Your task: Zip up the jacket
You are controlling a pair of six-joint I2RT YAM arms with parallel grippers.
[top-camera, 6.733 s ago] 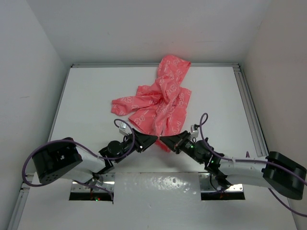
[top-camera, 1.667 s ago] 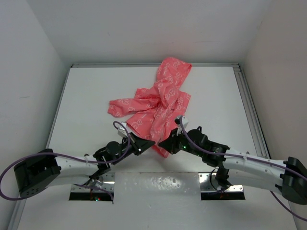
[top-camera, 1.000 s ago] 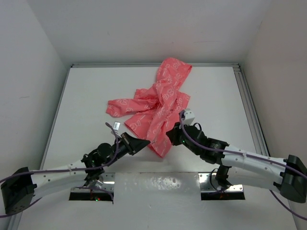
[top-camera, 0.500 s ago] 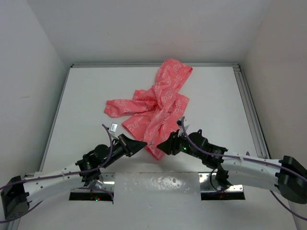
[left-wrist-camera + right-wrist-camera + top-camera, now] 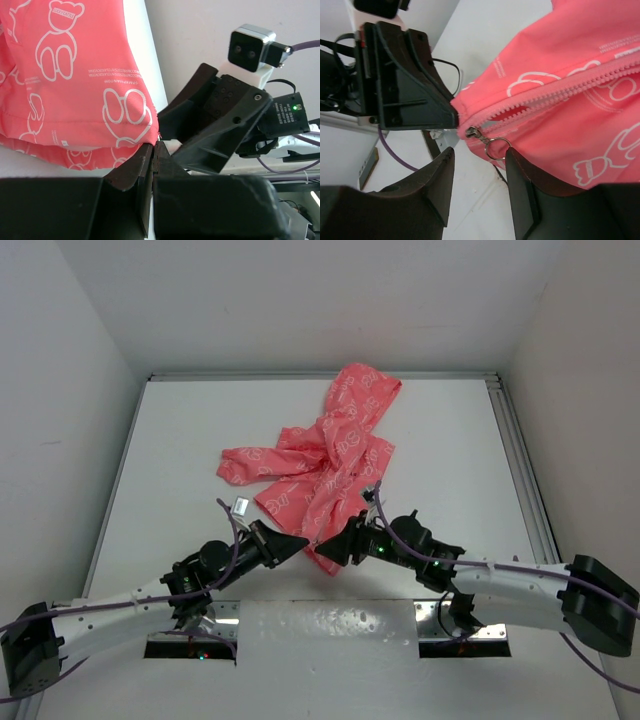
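Observation:
The coral-pink jacket (image 5: 330, 455) lies crumpled on the white table, its hood toward the back wall. My left gripper (image 5: 300, 541) is shut on the near bottom corner of the jacket (image 5: 65, 85), and the hem sits right at its closed tips (image 5: 154, 145). My right gripper (image 5: 327, 549) faces it, nearly tip to tip. In the right wrist view the right gripper (image 5: 480, 151) is open. The zipper slider (image 5: 471, 132) and its metal ring (image 5: 495, 148) hang just above the gap between the fingers. The zipper teeth (image 5: 555, 92) above the slider are partly apart.
White walls close off the table at the back and on both sides. A metal rail (image 5: 520, 470) runs along the right edge. Perforated metal plates (image 5: 460, 635) hold the arm bases at the near edge. Purple cables trail along both arms.
My right gripper has opened and shifted slightly at the bottom corner by the zipper slider. The left gripper has closed on the hem.

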